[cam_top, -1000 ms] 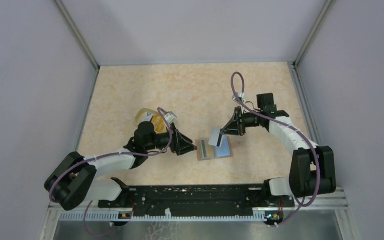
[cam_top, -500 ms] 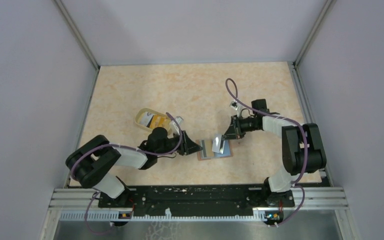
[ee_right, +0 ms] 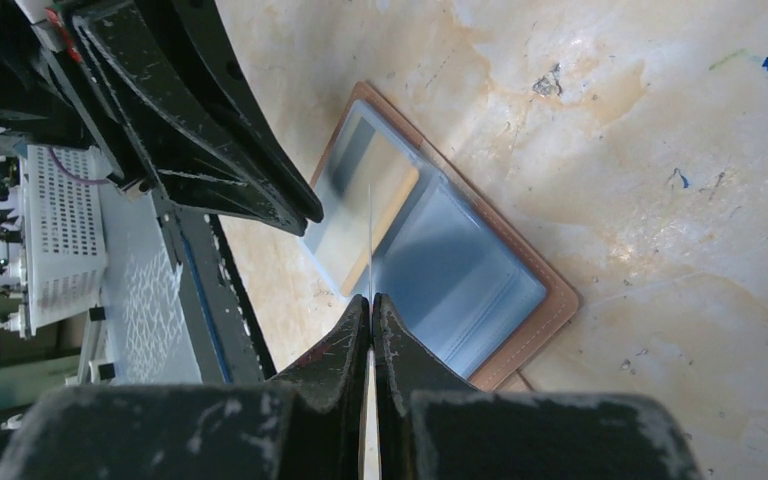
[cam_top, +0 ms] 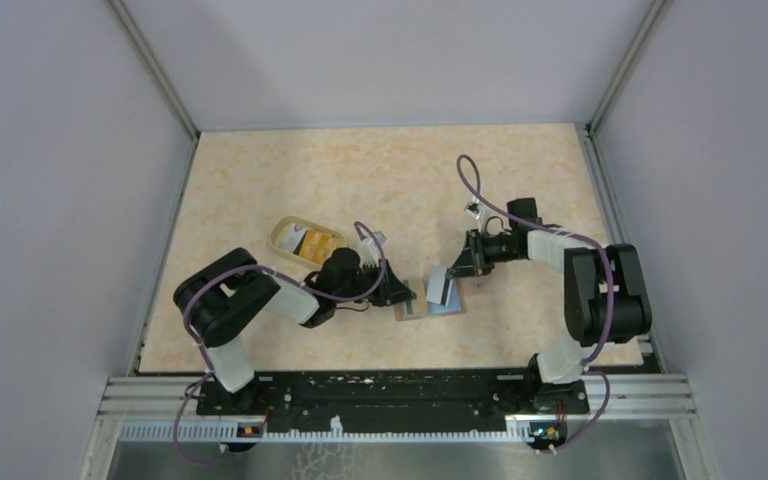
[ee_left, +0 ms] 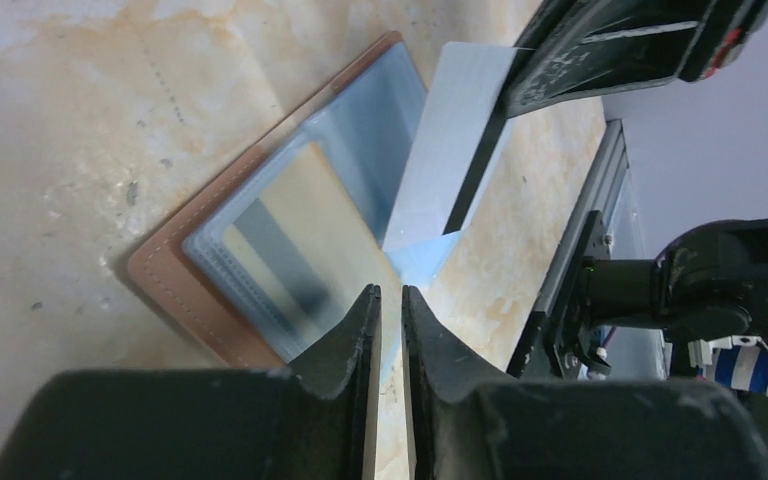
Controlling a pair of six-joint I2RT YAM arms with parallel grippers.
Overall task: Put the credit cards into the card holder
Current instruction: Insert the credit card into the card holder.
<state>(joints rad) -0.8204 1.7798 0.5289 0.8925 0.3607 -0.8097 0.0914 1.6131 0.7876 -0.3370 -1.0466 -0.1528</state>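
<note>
brown card holder [ee_right: 490,300] lies open, one card [ee_right: 355,215] tucked in its sleeve.

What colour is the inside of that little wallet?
The wallet is light blue inside, reddish-brown outside; clearest in the right wrist view.

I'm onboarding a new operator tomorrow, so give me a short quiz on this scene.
1. True or false: a card sits inside the open wallet.
2. The white card is held by: A the left end effector, B the right end effector, C neither.
3. Fill in: a spare card lies in the ___.

Key: 1 true; 2 B; 3 tray.
</note>
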